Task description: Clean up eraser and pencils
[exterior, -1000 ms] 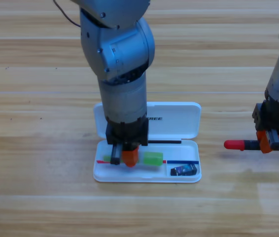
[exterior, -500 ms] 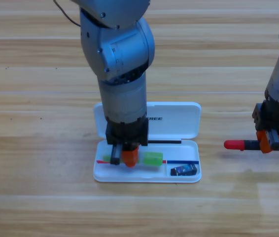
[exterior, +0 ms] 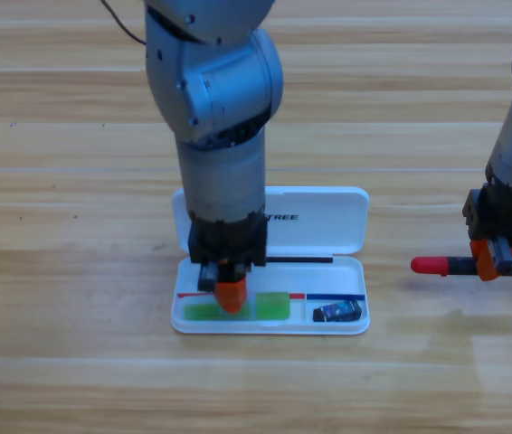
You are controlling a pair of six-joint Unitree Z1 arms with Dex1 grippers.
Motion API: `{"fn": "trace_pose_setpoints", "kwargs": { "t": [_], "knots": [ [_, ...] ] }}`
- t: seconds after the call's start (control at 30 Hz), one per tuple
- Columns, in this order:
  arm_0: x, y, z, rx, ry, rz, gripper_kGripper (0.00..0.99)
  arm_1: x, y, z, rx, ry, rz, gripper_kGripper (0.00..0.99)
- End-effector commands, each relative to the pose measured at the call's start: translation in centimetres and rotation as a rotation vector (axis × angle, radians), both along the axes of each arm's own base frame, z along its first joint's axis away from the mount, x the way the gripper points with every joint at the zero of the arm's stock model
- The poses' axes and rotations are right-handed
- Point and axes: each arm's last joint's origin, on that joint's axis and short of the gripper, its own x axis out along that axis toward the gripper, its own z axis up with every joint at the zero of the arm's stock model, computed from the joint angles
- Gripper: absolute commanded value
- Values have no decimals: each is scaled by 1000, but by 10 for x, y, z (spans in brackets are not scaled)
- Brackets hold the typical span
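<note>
Green highlighter (exterior: 238,309) and dark eraser (exterior: 337,313) lie in the case; red-capped marker (exterior: 473,266) is held above the table.

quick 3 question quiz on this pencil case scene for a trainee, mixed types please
1. True or false: the eraser lies in the right compartment of the white case.
2. Which item does the right gripper hold? A) green highlighter B) red-capped marker C) eraser
3. Fill in: the green highlighter lies in the case's ____ compartment, under the left gripper.

Key
1. True.
2. B: the red-capped marker is held level above the table, to the right of the case.
3. Left: the long one.
</note>
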Motion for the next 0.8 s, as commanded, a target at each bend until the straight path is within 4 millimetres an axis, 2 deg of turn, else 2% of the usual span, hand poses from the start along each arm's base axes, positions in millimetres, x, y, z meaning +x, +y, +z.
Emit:
{"fn": "trace_pose_setpoints", "kwargs": {
  "t": [0.03,0.1,0.23,0.27,0.43,0.5,0.63,0.8],
  "knots": [
    [6,4,-1,21,5,32,485,-7,3,-4,-15,9,16,0],
    [6,4,0,23,5,35,735,-12,5,2,-10,5,25,0],
    [6,4,2,24,4,35,957,-31,15,25,17,0,59,0],
    [6,4,2,24,4,35,988,-35,20,30,22,-2,68,0],
    [4,6,9,15,-3,35,990,-51,56,40,28,-1,113,0],
    [1,10,20,4,-11,37,989,-54,74,39,24,6,128,0],
    [-10,23,55,-31,-31,41,990,-51,107,27,15,2,146,0],
    [-32,50,108,-85,-72,32,990,-41,135,10,-1,1,147,0]
  ]
}}
